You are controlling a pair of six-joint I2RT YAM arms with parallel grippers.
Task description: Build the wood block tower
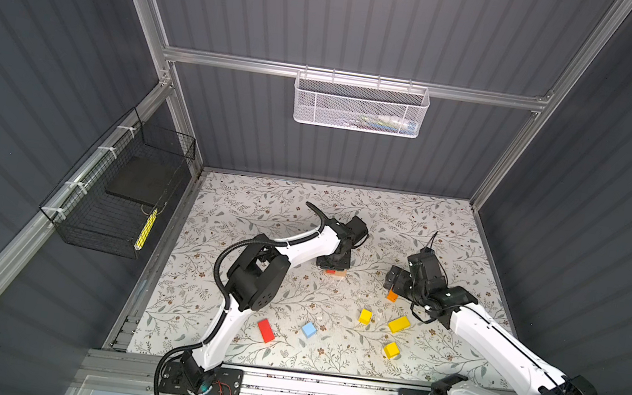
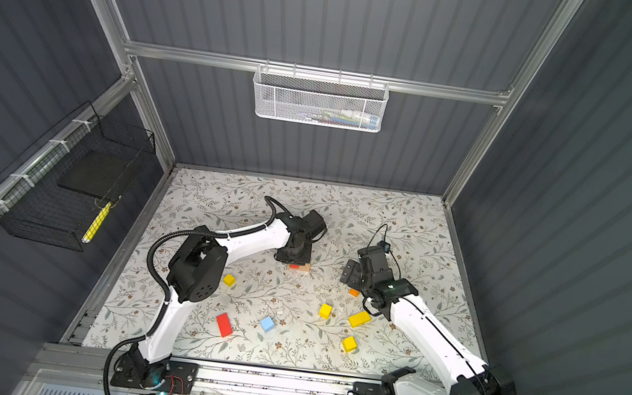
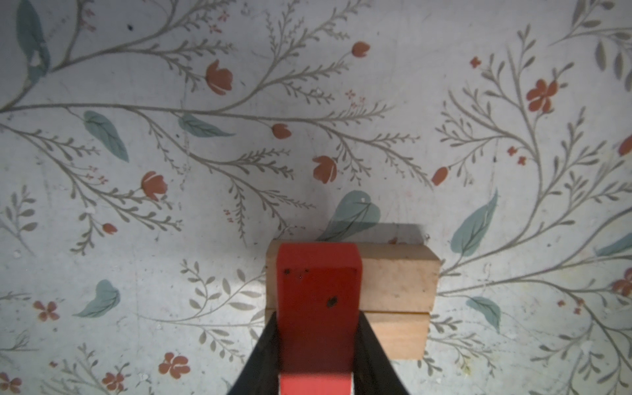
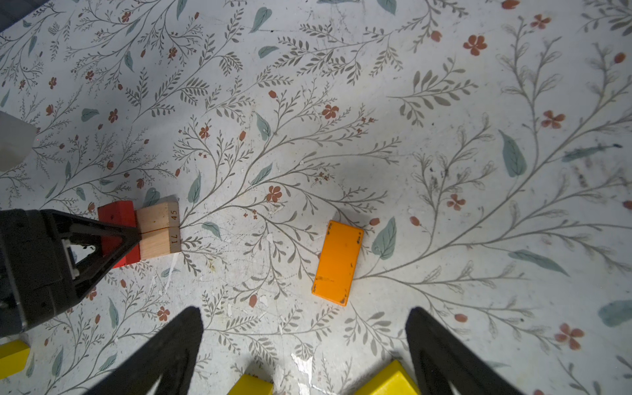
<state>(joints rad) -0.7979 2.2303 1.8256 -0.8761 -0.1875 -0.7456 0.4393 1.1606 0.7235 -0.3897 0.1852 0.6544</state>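
Left gripper (image 3: 318, 319) clamped on red brick (image 3: 318, 290), held crosswise over two tan bricks (image 3: 396, 284) lying side by side, mid-table (image 1: 428, 222). Right gripper (image 4: 304, 328) jaws wide apart, empty, above flat orange brick (image 4: 338, 261). Yellow blocks (image 1: 399, 324) and light-blue cube (image 1: 308, 329) loose nearer front edge.

red brick (image 3: 318, 307) across two side-by-side tan bricks (image 3: 398, 284) | orange brick (image 4: 338, 261) flat, apart | yellow cubes (image 1: 365, 316) scattered

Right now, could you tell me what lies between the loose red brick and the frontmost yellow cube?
The light-blue cube lies between the loose red brick and that yellow cube, nearer the brick, touching neither; both top views show it.
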